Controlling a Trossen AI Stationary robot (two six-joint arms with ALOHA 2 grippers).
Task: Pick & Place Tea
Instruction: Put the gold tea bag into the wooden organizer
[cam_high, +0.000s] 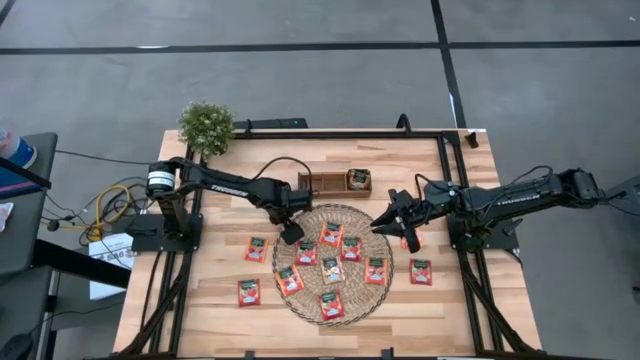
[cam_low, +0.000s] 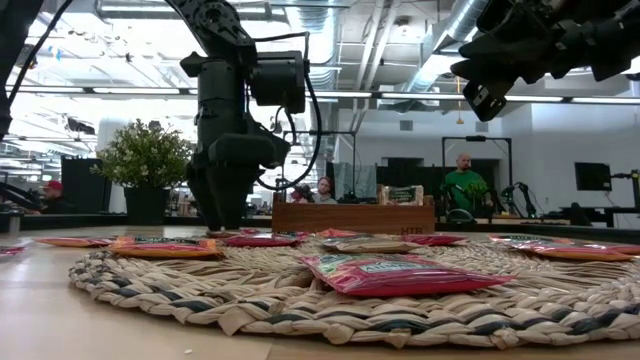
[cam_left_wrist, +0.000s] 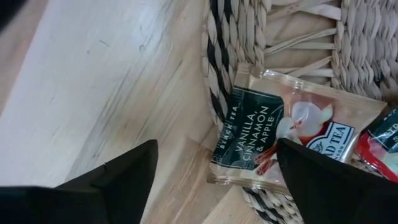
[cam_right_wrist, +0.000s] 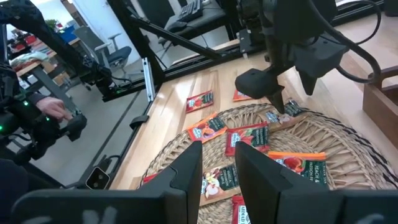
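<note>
While the left claw (cam_high: 291, 232) hangs wide open at the woven mat's (cam_high: 300, 303) left-far edge, a pale tea sachet (cam_left_wrist: 283, 140) lies flat between its fingers, mostly on the mat, one corner over the table (cam_high: 215, 305), print running along the rim. More sachets (cam_high: 331, 270) lie scattered flat on the mat. Right claw (cam_high: 383, 224) hovers over the mat's right-far edge, fingers narrowly apart, holding nothing visible.

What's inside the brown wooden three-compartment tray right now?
The brown wooden three-compartment tray shows tea sachets in its right-hand compartment; the other two look empty. How many are stacked there is hidden.
</note>
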